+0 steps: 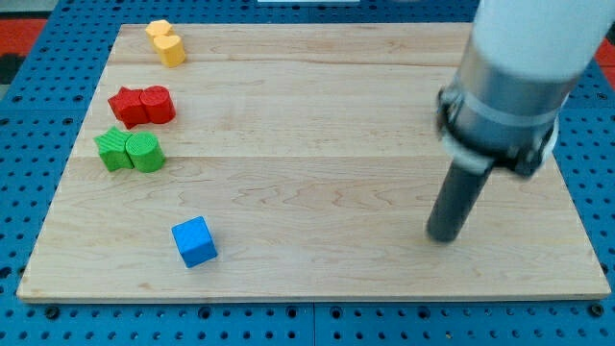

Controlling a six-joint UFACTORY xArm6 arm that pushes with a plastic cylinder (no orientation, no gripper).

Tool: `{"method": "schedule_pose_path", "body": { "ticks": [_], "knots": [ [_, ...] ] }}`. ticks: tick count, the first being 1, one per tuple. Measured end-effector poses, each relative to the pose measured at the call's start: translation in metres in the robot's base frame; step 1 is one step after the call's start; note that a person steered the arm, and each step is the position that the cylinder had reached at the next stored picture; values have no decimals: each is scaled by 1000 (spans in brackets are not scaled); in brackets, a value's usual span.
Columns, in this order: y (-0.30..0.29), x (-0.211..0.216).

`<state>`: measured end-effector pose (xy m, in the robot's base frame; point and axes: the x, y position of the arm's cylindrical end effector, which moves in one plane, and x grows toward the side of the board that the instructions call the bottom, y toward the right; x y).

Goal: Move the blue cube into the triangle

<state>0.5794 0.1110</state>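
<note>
The blue cube (194, 241) has no long axis; it sits slightly rotated, one corner turned toward the view's bottom. It's bright blue with a lighter top face, low on the wooden board (317, 115) toward the view's left. My tip (443, 236) moves well apart at the right, touching nothing. Upper left, blurry green (130, 151), red (142, 106) and yellow (166, 42) blocks seem paired.
</note>
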Motion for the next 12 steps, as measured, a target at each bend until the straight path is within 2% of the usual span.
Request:
{"method": "schedule_pose_path", "body": {
  "ticks": [1, 2, 3, 4, 5, 6, 8, 9, 10, 11, 12],
  "knots": [
    [-145, 25],
    [-288, 11],
    [-283, -53],
    [-253, -53],
    [-349, -55],
    [-337, -11],
    [-190, -29],
    [-235, -6],
    [-205, 15],
    [-150, 5],
    [-94, -29]
  ]
}}
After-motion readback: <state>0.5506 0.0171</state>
